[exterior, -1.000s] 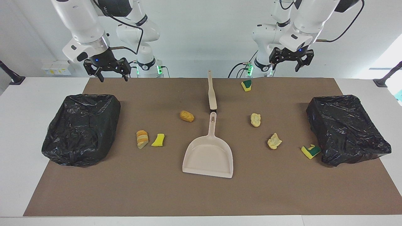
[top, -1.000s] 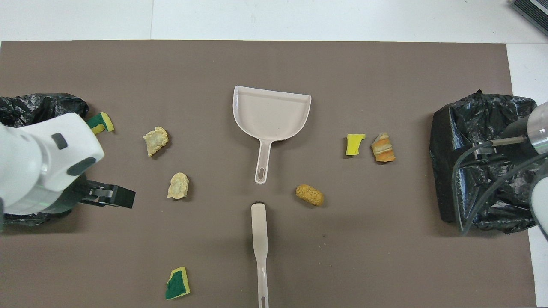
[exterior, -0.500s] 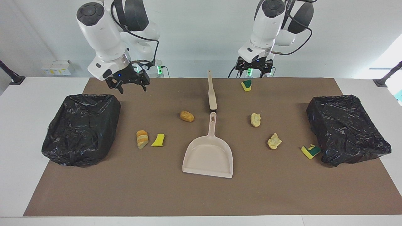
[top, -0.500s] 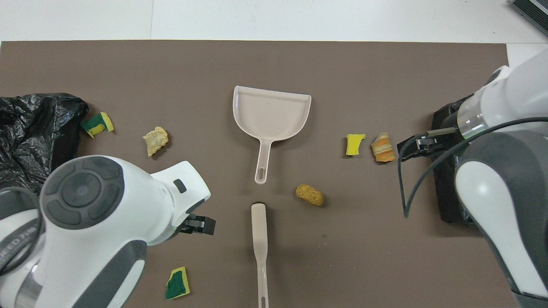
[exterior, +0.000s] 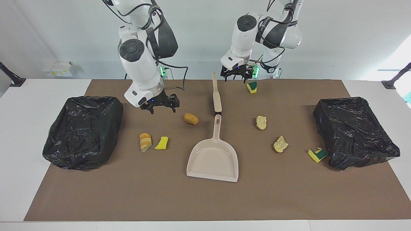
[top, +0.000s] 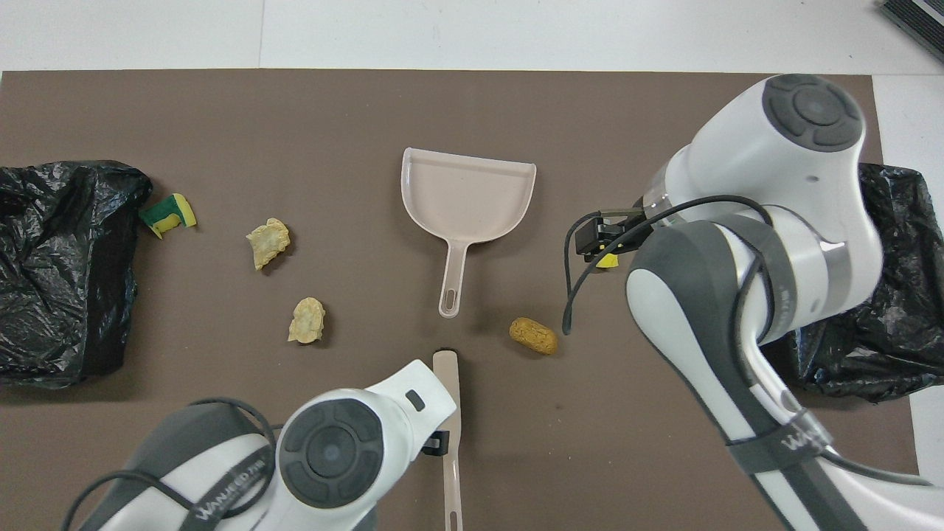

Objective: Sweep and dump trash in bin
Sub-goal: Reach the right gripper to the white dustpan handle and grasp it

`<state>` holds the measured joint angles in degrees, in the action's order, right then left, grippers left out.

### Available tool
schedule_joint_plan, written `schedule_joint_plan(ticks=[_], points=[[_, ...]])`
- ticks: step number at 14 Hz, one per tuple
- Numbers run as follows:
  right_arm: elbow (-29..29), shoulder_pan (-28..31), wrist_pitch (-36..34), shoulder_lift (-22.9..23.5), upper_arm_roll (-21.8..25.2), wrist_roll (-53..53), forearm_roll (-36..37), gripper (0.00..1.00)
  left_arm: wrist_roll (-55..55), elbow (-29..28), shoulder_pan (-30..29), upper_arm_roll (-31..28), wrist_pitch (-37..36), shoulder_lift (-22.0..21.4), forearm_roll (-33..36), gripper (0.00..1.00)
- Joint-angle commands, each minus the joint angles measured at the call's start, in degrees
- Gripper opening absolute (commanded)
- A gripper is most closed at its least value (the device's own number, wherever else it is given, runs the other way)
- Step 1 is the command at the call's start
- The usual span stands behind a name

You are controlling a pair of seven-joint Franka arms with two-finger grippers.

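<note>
In the facing view the approach step is in hand: the left gripper, fingers spread, hangs beside the brush handle's end, while the right gripper, also spread and empty, hovers at ten o'clock of the dustpan; next each must descend on its handle. In the overhead view seven trash scraps lie loose, the brown chunk at four o'clock of the dustpan's handle, sponge bits near each black bin, the arms hiding two of the scraps.
</note>
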<state>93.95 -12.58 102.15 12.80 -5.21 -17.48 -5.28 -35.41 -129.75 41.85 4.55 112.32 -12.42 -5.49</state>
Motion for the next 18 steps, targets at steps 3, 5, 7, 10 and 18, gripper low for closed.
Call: schedule_joint_plan(ticks=[3,5,7,10,18], points=[[0.27,-5.07,7.25,3.71,0.11,-9.56,-1.13,1.0,-13.63,-7.88,9.56,-1.04,11.42,0.46,-0.31,1.0],[0.1,-7.01,9.89,5.65,0.02,-12.56,-1.22,1.0,-15.38,-8.5,11.93,-1.04,14.4,2.48,-0.31,1.0],[-0.25,-9.3,12.27,6.62,0.11,-14.68,-2.8,1.0,-18.38,-8.5,13.26,-1.04,16.08,3.63,-0.4,1.0],[-1.65,-13.25,14.64,9.86,0.11,-20.29,-1.93,1.0,-18.38,-10.51,14.48,-1.04,18.88,4.95,-0.4,1.0],[-5.0,-16.6,18.87,16.29,0.2,-24.79,1.33,0.86,-18.38,-10.88,13.96,-1.12,18.99,4.95,-0.4,0.71]])
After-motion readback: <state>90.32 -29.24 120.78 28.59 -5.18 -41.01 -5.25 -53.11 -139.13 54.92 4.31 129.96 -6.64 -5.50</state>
